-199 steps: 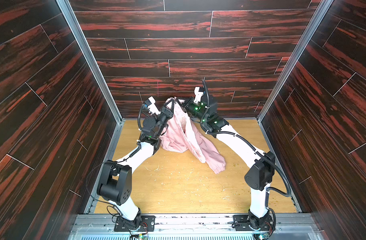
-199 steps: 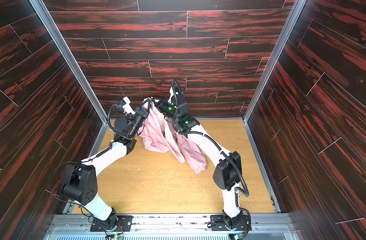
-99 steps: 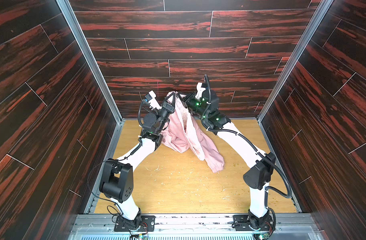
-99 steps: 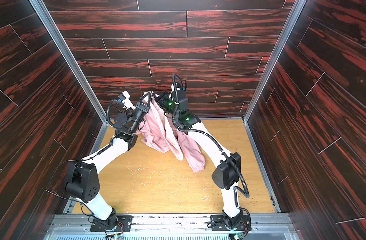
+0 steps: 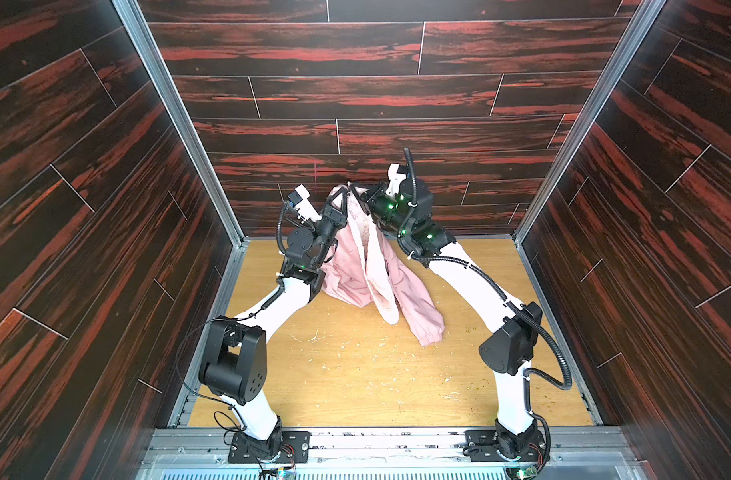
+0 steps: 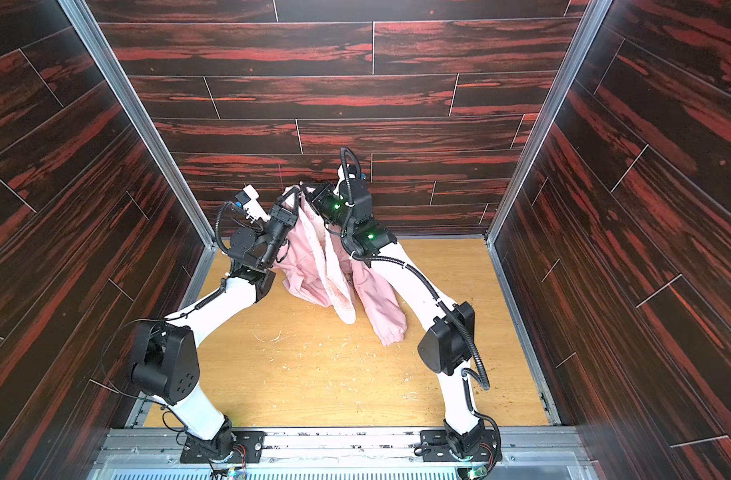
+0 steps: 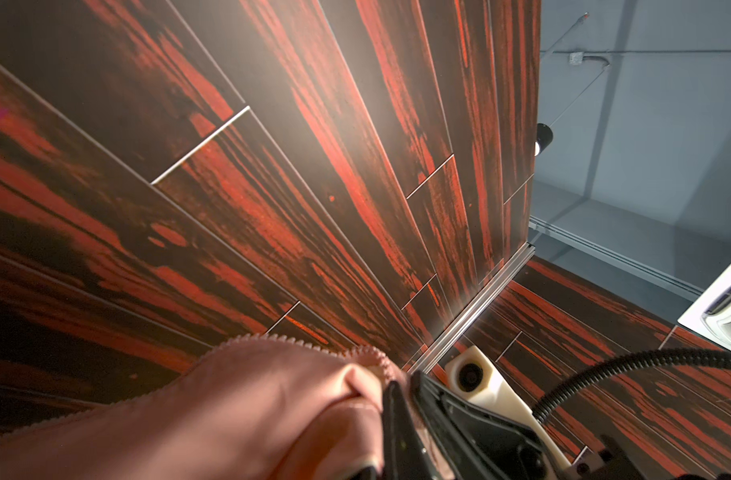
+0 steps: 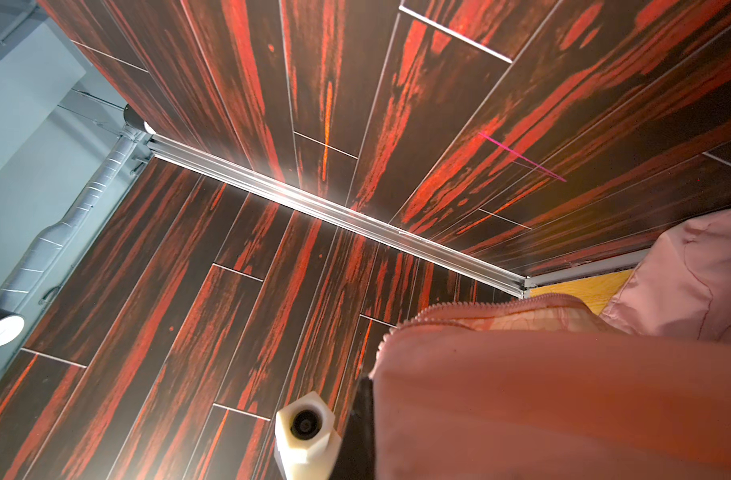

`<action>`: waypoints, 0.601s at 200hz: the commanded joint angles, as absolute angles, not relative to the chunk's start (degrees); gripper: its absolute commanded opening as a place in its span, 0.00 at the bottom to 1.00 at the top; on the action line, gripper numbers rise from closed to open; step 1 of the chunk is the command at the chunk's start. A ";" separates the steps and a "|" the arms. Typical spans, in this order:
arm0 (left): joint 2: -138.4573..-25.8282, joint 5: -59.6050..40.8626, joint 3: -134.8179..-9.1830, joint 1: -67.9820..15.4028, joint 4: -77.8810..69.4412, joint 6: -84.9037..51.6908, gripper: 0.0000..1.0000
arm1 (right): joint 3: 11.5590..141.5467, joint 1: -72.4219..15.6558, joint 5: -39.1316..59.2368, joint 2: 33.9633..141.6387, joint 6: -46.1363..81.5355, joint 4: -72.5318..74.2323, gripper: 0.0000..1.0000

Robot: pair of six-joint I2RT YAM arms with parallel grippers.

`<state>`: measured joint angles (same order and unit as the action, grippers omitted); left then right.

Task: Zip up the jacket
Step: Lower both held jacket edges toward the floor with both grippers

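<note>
The left gripper is pressing its jaws together on the upper edge of the jacket, pinching pink fabric between them. The right gripper is clamping the adjoining part of the same edge, with its jaws likewise closed on the cloth. In both top views the two grippers are sitting side by side, almost touching, raised above the table and close in front of the rear wall. Both arms are leaning inward from the near corners, meeting at the top of the garment.

The jacket is hanging from these two grip points in long vertical folds, between the two forearms. The front is hanging open, with a paler inner panel showing along the middle. In the left wrist view a row of zipper teeth is running along the fabric edge, unjoined. In the right wrist view another row of zipper teeth is curving along the fold nearest the camera, also unjoined.

The lower folds are reaching down to the wooden table toward its far side. One sleeve is trailing toward the right arm, and its gathered cuff is lying nearest the camera. Whether the cuff is resting fully on the surface cannot be told. Pale specks are lying scattered over the table in front of the garment.
</note>
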<state>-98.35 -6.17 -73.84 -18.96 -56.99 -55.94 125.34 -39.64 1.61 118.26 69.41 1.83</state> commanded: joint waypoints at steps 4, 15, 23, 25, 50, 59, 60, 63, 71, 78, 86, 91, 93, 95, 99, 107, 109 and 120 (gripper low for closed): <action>-100.02 -5.27 -74.13 -19.49 -55.90 -56.00 0.00 | 122.57 -46.67 18.66 117.98 70.80 -3.04 0.00; -100.00 -5.73 -74.74 -19.41 -55.32 -56.01 0.00 | 122.24 -46.50 19.33 118.17 71.22 -3.09 0.00; -100.02 -6.24 -75.04 -19.34 -54.91 -56.06 0.00 | 122.26 -46.33 19.35 118.13 71.11 -3.08 0.00; -100.02 -6.35 -75.05 -19.34 -54.86 -56.11 0.00 | 122.26 -46.26 19.29 118.08 71.04 -3.08 0.00; -99.69 -7.81 -74.16 -19.34 -53.73 -57.40 0.00 | 121.67 -44.83 18.96 117.23 71.19 -2.68 0.00; -99.27 -8.60 -73.54 -19.34 -52.79 -58.13 0.04 | 120.93 -44.12 18.98 116.78 71.77 -2.56 0.00; -99.20 -8.69 -73.47 -19.34 -52.72 -58.15 0.05 | 120.80 -44.07 19.03 116.75 71.83 -2.51 0.00; -99.03 -8.89 -73.21 -19.34 -52.21 -58.44 0.08 | 120.48 -43.72 19.19 116.60 72.12 -2.36 0.00; -98.43 -9.37 -72.57 -19.34 -50.58 -58.94 0.18 | 119.34 -42.94 19.47 116.16 72.91 -1.81 0.00; -97.79 -9.73 -71.93 -19.34 -48.97 -59.30 0.25 | 118.19 -42.30 19.42 115.76 73.57 -1.38 0.00; -96.74 -9.96 -71.04 -19.34 -46.74 -59.40 0.34 | 116.64 -41.53 19.41 115.20 74.20 -0.79 0.00; -96.14 -9.99 -70.40 -19.34 -45.41 -59.41 0.40 | 115.69 -41.07 20.36 114.85 74.50 -0.47 0.00; -95.84 -9.95 -70.05 -19.34 -44.91 -59.37 0.42 | 115.32 -40.88 21.09 114.69 74.59 -0.34 0.00; -95.55 -9.96 -69.70 -19.34 -44.45 -59.29 0.44 | 114.96 -40.69 21.29 114.52 74.61 -0.28 0.00; -94.91 -9.89 -69.04 -19.34 -43.40 -59.32 0.48 | 114.32 -40.40 21.35 114.27 74.57 -0.26 0.00; -93.78 -9.90 -67.54 -19.35 -41.45 -59.77 0.53 | 113.24 -39.73 21.61 113.97 74.62 -0.39 0.00; -93.47 -9.84 -67.18 -19.41 -41.17 -59.94 0.54 | 113.04 -39.73 21.62 113.86 74.55 -0.47 0.00; -91.87 -9.86 -64.47 -19.42 -40.10 -60.86 0.56 | 111.43 -38.92 22.04 113.35 74.70 -0.54 0.00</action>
<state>-96.95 -6.74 -67.81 -17.72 -45.15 -59.77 114.69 -37.58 10.87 117.14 72.86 2.52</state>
